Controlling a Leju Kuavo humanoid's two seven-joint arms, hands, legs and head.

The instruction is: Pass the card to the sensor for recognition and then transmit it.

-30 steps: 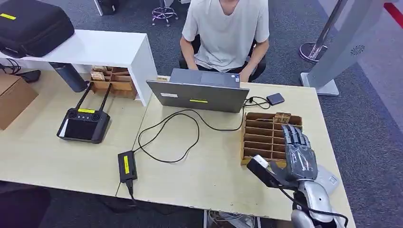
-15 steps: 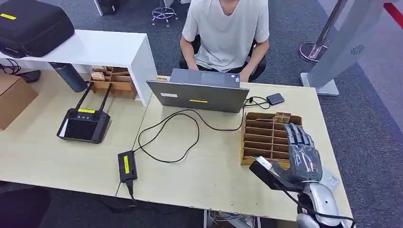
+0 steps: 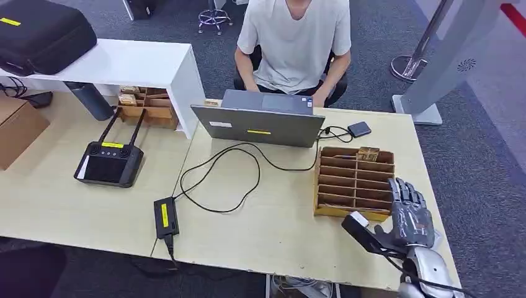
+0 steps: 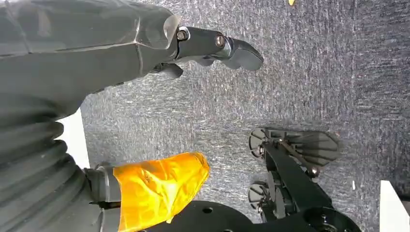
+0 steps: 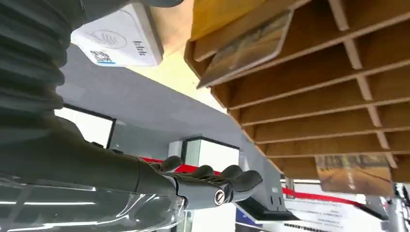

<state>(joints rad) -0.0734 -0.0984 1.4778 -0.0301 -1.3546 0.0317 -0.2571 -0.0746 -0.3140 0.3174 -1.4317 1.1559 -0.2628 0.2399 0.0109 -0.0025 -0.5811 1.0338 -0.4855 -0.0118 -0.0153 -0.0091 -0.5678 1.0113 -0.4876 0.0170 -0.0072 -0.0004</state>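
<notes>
Right hand [image 3: 409, 217], fingers spread and empty, has drawn back from the wooden rack [image 3: 353, 181] toward the counter's near right corner; a card [image 5: 246, 48] remains slotted, so pickup is pending.

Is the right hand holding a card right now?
No. In the head view the right hand hangs with fingers spread beside the wooden rack, nothing in it.

The right hand [image 3: 409, 217] has drawn back from over the wooden slotted rack [image 3: 353, 181] toward the table's near right corner, fingers apart and empty, uncovering the rack's right side.
</notes>
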